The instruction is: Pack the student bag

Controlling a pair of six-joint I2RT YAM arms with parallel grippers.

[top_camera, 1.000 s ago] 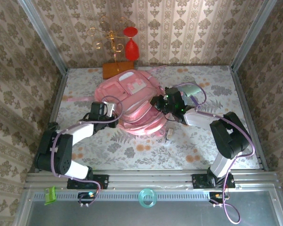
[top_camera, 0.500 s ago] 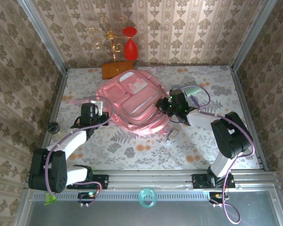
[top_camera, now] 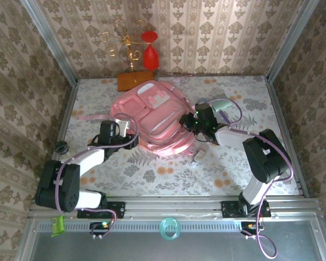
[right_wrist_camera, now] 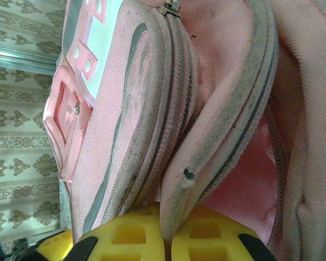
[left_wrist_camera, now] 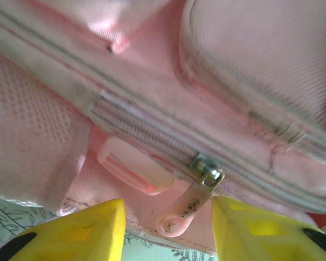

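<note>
Setting: a table (top_camera: 244, 163) under a floral cloth stood between wallpapered walls. A gold stand (top_camera: 125, 41) holding a red glass (top_camera: 151, 54) and a wood block (top_camera: 135, 80) were at the far edge.
Bag, top view: the pink bag (top_camera: 155, 117) lay flat at mid-table with its front pockets up, between the two grippers.
Left arm, top view: the elbow was folded near its base and the forearm reached forward and right. The left gripper (top_camera: 131, 141) was at the bag's near-left edge.
Right arm, top view: the elbow was raised at the right and the forearm stretched left. The right gripper (top_camera: 189, 122) was against the bag's right side.
Loose item: a small white piece (top_camera: 198, 156) lay just beside the bag's near-right corner.
Left wrist view: the left gripper (left_wrist_camera: 168, 231) was spread, with its yellow fingers (left_wrist_camera: 87, 231) pinching nothing. A zipper pull (left_wrist_camera: 187, 209) hung in the gap over the bag (left_wrist_camera: 250, 65), and a pink tab (left_wrist_camera: 133, 171) sat beside it.
Writing: the marks on the pull were too blurred to read.
Right wrist view: the right gripper (right_wrist_camera: 165, 239) had its fingers (right_wrist_camera: 125, 236) pressed together on a zipper-edged flap of the bag (right_wrist_camera: 125, 109). The white front trim (right_wrist_camera: 95, 38) bore no legible text.
</note>
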